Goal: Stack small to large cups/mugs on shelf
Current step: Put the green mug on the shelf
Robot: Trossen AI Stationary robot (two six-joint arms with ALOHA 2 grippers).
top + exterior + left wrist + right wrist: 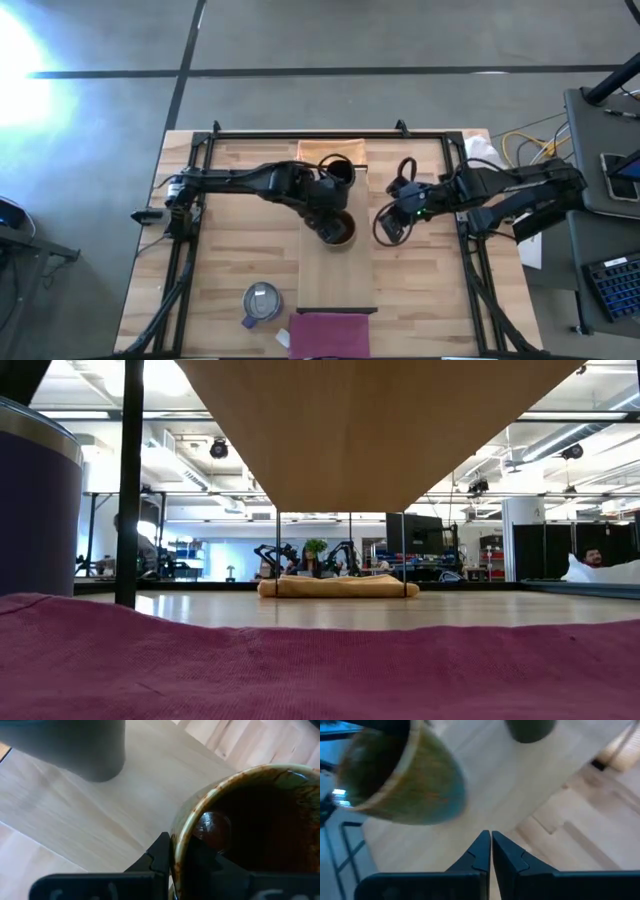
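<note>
A brown handled mug (pixel 343 233) is over the middle of the light-wood shelf (pixel 340 285), with my left gripper (pixel 330 222) shut on its rim. A small dark cup (pixel 336 168) stands on its base at the shelf's far, orange-cloth end; it also shows in the left wrist view (pixel 85 745). A grey-blue mug (pixel 262 301) stands on the table near the front left. My right gripper (pixel 490 845) (pixel 384 226) is shut and empty, just right of the shelf, beside the brown mug (pixel 405 775). My left gripper holds the brown mug by its rim (pixel 179 840), one finger (pixel 160 852) outside the wall and one inside the hollow. The fingers come from the table's left and slant down. Whether the mug's base rests on the shelf, I cannot tell.
A magenta cloth (pixel 330 335) lies at the shelf's near end and fills the low view's foreground (pixel 320 660). Black frame rails (pixel 190 230) run along the table's left, right and far sides. Cables and a keyboard lie beyond the right edge.
</note>
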